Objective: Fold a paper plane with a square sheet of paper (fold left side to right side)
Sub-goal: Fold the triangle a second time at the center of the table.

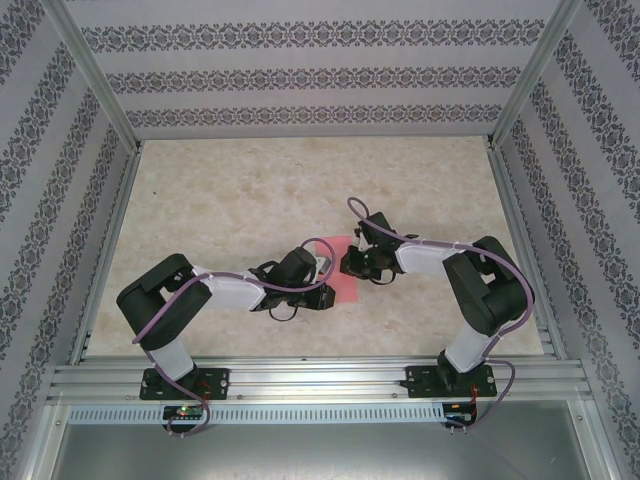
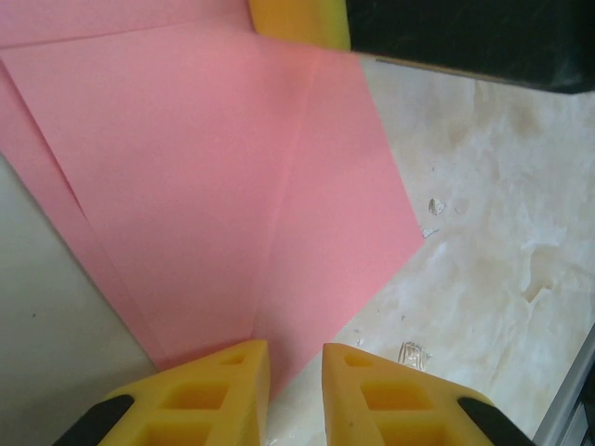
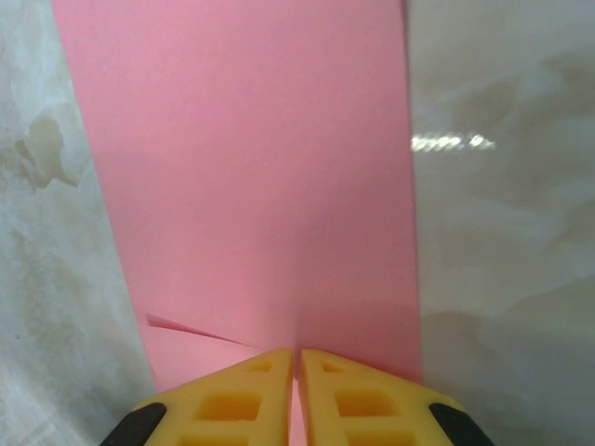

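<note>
Now | left arm low, jaws slightly apart | right arm low, jaws pinching paper

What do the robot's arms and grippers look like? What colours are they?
The left arm and right arm have chunky black joints and smooth white covers, with purple cables looping along them. The left gripper and right gripper each have two bright yellow wedge-shaped fingers with square hollows, black further back.

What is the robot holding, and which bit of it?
The right gripper pinches the pink paper by its edge. The left gripper has its jaws apart at a corner, gripping nothing.
</note>
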Robot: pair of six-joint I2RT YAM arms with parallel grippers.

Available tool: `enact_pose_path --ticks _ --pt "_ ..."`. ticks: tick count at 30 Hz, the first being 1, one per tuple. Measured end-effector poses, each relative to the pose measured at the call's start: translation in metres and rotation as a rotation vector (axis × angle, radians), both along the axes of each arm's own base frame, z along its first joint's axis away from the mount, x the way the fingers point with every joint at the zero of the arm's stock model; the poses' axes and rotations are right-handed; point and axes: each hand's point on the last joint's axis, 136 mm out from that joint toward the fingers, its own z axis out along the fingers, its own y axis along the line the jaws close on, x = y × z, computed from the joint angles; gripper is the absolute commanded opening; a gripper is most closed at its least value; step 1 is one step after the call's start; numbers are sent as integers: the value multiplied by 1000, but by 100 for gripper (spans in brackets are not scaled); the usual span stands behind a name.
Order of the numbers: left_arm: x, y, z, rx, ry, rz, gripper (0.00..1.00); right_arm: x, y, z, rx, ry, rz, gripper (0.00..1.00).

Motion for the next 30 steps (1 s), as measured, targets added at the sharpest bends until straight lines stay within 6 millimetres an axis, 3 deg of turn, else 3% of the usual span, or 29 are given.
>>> enact_pose_path --ticks 10,18,22,27,30 --pt "0 0 1 -5 -1 2 25 7 -10 0 -3 -5 -18 13" --pt "-7 4 8 -6 40 0 32 6 -10 -1 10 -16 -27 13" --pt "-2 -3 29 -43 47 -7 34 7 -9 -1 15 -22 -29 13" --pt "23 -22 68 -121 2 -11 32 8 -9 0 16 -24 -30 13" --pt "34 -31 75 -139 -7 -19 31 8 -9 0 16 -24 -30 13"
